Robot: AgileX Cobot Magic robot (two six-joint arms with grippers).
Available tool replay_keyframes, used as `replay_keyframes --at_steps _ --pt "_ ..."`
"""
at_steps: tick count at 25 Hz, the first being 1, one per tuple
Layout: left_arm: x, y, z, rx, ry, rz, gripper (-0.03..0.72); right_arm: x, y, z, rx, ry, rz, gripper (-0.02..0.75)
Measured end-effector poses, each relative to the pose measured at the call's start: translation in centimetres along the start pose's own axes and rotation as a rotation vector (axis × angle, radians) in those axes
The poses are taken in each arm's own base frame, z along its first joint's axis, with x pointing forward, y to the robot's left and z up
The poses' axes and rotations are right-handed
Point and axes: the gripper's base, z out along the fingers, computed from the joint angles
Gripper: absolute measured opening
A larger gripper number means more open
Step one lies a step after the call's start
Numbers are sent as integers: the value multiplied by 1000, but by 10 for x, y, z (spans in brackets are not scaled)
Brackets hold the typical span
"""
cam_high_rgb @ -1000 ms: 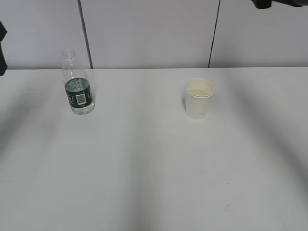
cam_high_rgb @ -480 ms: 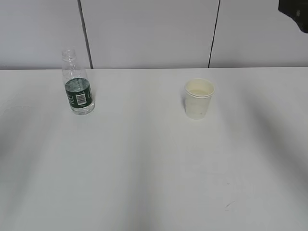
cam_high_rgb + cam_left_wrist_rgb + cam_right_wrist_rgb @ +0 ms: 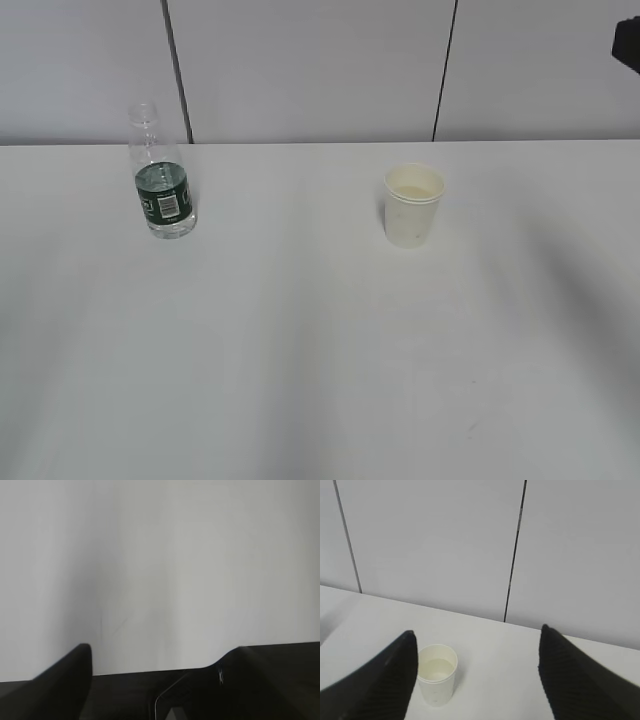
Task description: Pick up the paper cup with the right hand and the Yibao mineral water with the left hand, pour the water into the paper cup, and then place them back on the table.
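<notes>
The Yibao mineral water (image 3: 163,186), a small clear capless bottle with a dark green label, stands upright at the back left of the white table (image 3: 300,350). The white paper cup (image 3: 413,205) stands upright right of centre, with pale liquid inside. Neither gripper touches either one. Only a black bit of the right hand (image 3: 628,40) shows at the top right edge of the exterior view. In the right wrist view my right gripper (image 3: 476,630) is wide open and empty, above and in front of the cup (image 3: 436,675), which sits by its left finger (image 3: 390,677). My left gripper (image 3: 155,655) looks open over bare white surface.
A grey panelled wall (image 3: 300,70) with dark vertical seams runs along the table's back edge. A few small dark specks (image 3: 472,428) mark the tabletop at the front right.
The black part of the right arm has moved from the top toward the right edge. The dark bit of the left arm at the left edge has left the exterior view. Bottle and cup have not moved.
</notes>
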Motion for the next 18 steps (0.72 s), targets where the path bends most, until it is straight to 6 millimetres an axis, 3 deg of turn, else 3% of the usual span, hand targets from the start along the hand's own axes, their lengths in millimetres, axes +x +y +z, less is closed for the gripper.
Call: replay_keyframes --at_steps 9,18 --pt "60 4 -4 29 -280 -7 522 1 0 0 0 1 18 585" --pt "78 3 -12 67 -444 -10 512 2 0 0 0 4 31 585"
